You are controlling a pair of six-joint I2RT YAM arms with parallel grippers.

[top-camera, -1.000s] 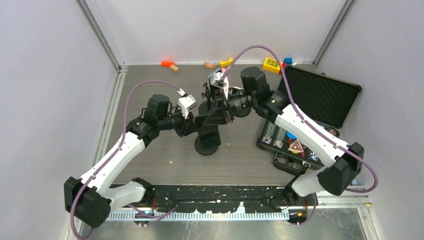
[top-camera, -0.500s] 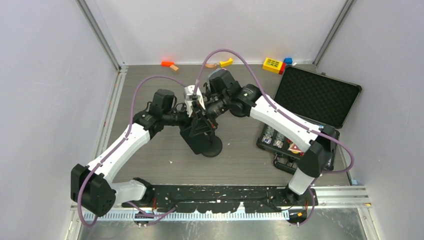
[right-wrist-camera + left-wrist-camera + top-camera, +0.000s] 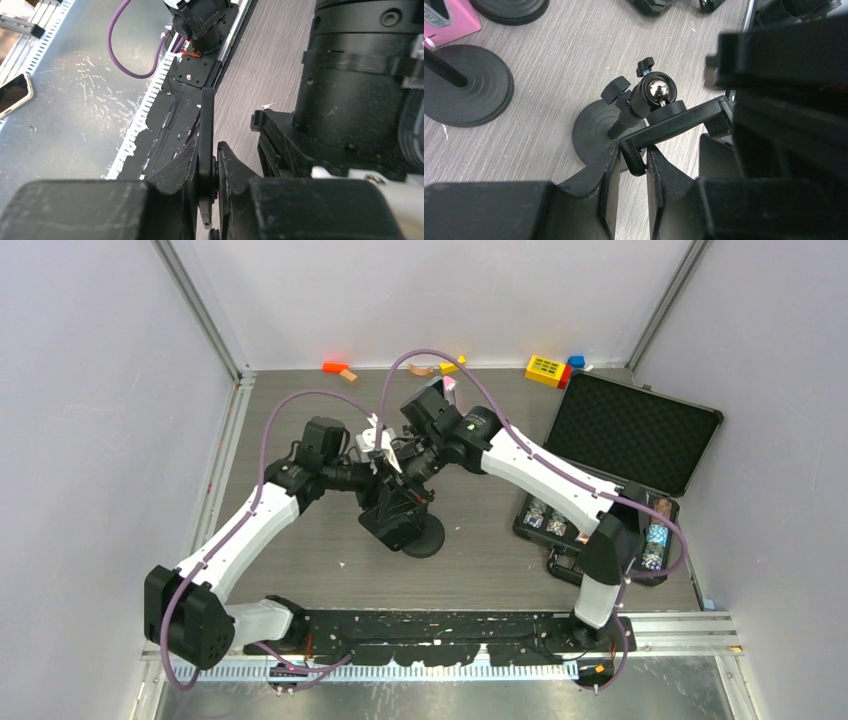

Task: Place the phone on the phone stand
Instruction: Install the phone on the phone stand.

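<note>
The black phone stand has a ball joint, a thin stem and a round base on the wood-grain table. My left gripper is shut on the hooked end of the stand's clamp bar. The phone is a thin black slab seen edge-on, and my right gripper is shut on it. In the top view the right gripper hovers just above and behind the stand, close to the left gripper. The phone's face is hidden.
Two more round black bases and a pink box lie near the stand. An open black case with small items inside it sits at right. Toy blocks line the back wall. Another phone lies on the metal ledge.
The right arm has come down a little with the phone, over the stand. The left gripper stayed shut on the clamp bar and shifted slightly.
</note>
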